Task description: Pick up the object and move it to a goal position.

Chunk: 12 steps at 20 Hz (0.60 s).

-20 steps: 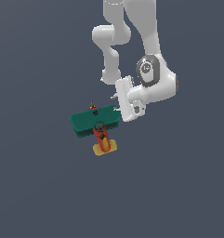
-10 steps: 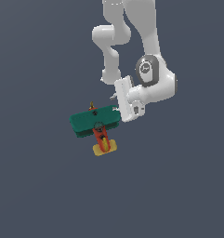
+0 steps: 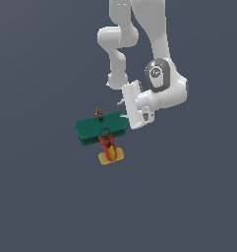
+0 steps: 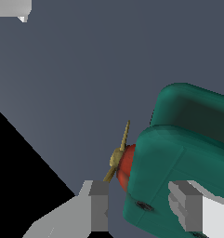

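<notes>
The object is a small toy airplane (image 3: 101,127) with wide teal double wings, a red-orange body, a yellow tail and a small yellow propeller. It lies flat on the dark grey floor. My gripper (image 3: 124,112) is at the wing end on the exterior view's right, low over the floor. In the wrist view the gripper (image 4: 141,204) is open. The teal wing end (image 4: 178,158) sits between the grey fingers. One finger (image 4: 98,204) stands clear of the wing, near the propeller (image 4: 119,155). The other finger (image 4: 187,209) overlaps the wing, and contact cannot be judged.
The white arm's links (image 3: 159,83) rise above and behind the airplane. A plain grey floor (image 3: 51,197) surrounds it. In the wrist view a black area (image 4: 20,186) lies past the floor's edge, and a white shape (image 4: 11,8) shows in one corner.
The gripper has hardly moved. The airplane has stayed in place.
</notes>
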Motion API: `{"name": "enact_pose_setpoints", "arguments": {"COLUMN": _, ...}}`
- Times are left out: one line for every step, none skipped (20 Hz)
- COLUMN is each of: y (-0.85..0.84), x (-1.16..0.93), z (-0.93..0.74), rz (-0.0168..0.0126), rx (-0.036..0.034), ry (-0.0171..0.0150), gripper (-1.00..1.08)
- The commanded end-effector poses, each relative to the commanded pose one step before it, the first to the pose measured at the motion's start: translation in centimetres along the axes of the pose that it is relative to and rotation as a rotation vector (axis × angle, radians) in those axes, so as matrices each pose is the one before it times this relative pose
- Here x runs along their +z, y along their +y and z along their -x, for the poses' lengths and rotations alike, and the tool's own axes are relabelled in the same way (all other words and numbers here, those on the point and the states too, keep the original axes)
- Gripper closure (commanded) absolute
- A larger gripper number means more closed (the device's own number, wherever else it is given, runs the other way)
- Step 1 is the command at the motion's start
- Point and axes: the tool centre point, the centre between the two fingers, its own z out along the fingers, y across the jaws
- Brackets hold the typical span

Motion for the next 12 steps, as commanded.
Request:
{"name": "enact_pose_setpoints", "arguments": {"y": -0.064, "x": 0.545, "z": -0.301, "rz": -0.00963, "rx": -0.01249, "ry": 0.00468, "gripper": -0.2}}
{"name": "enact_pose_setpoints", "arguments": {"y": -0.035, "x": -0.115, "z": 0.054, "rz": 0.0035, "rx": 0.00001, "ry": 0.00173, "gripper": -0.2}}
{"name": "enact_pose_setpoints", "arguments": {"y": -0.04, "x": -0.136, "z": 0.062, "rz": 0.00405, "rx": 0.00015, "ry": 0.00202, "gripper": -0.2}}
{"name": "enact_pose_setpoints", "arguments": {"y": -0.042, "x": -0.141, "z": 0.069, "rz": 0.00418, "rx": -0.00045, "ry": 0.00183, "gripper": -0.2}}
{"name": "enact_pose_setpoints", "arguments": {"y": -0.041, "x": -0.143, "z": 0.075, "rz": 0.0041, "rx": -0.0012, "ry": 0.00149, "gripper": -0.2}}
{"name": "enact_pose_setpoints", "arguments": {"y": -0.045, "x": -0.155, "z": 0.084, "rz": 0.00441, "rx": -0.00171, "ry": 0.00141, "gripper": -0.2}}
{"name": "enact_pose_setpoints", "arguments": {"y": -0.052, "x": -0.179, "z": 0.095, "rz": 0.00507, "rx": -0.00165, "ry": 0.00166, "gripper": -0.2}}
{"name": "enact_pose_setpoints", "arguments": {"y": -0.061, "x": -0.206, "z": 0.106, "rz": 0.0059, "rx": -0.00151, "ry": 0.00199, "gripper": -0.2}}
{"name": "enact_pose_setpoints", "arguments": {"y": -0.068, "x": -0.227, "z": 0.117, "rz": 0.00647, "rx": -0.00162, "ry": 0.0021, "gripper": -0.2}}
{"name": "enact_pose_setpoints", "arguments": {"y": -0.073, "x": -0.244, "z": 0.126, "rz": 0.00691, "rx": -0.00188, "ry": 0.00207, "gripper": -0.2}}
{"name": "enact_pose_setpoints", "arguments": {"y": -0.08, "x": -0.266, "z": 0.137, "rz": 0.00748, "rx": -0.00204, "ry": 0.00211, "gripper": -0.2}}
{"name": "enact_pose_setpoints", "arguments": {"y": -0.089, "x": -0.294, "z": 0.151, "rz": 0.00823, "rx": -0.00218, "ry": 0.00218, "gripper": -0.2}}
